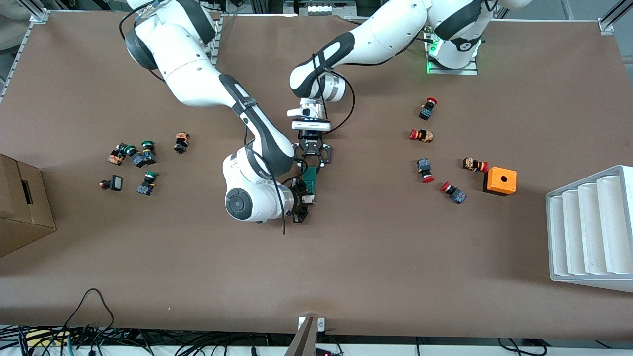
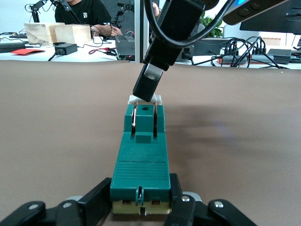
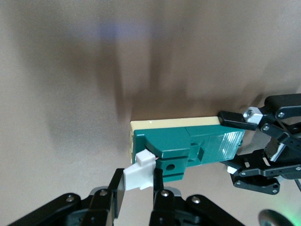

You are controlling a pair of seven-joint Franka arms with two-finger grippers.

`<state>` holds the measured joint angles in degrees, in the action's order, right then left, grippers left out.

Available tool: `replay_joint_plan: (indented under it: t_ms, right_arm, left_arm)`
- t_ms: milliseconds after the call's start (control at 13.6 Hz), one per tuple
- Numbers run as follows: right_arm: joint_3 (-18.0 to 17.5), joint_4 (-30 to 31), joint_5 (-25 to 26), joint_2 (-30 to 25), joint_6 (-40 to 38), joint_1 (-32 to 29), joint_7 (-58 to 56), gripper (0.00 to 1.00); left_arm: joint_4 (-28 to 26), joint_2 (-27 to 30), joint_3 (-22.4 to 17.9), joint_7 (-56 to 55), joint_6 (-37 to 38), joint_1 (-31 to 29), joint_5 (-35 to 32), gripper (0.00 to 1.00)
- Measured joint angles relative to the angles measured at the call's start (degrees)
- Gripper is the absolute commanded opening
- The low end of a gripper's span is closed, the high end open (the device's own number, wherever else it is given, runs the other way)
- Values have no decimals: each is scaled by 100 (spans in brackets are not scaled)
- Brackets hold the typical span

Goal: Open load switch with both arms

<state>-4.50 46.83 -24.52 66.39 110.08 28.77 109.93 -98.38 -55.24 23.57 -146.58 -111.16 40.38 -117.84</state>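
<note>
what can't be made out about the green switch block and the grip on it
- Front view: most of the dark-green rectangular load switch, covered by both grippers.
- Left wrist view: the white plastic tab, largely hidden by the right gripper.
- Right wrist view: the left gripper, cut off by the picture's edge.

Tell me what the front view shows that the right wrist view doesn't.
Only the front view shows the red push buttons, orange box and white tray. Only the right wrist view shows the right gripper part open around the white tab. Both show the load switch, with the left gripper clamped on its other end.
</note>
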Motion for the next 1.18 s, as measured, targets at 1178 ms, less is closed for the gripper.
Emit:
replay_joint_plan:
  t_ms: [1178]
  right_arm:
    - [4,-78,214,-168,-321,151,-10,21]
  left_arm:
    - [1,-1,-1,-11,3,2,0,53]
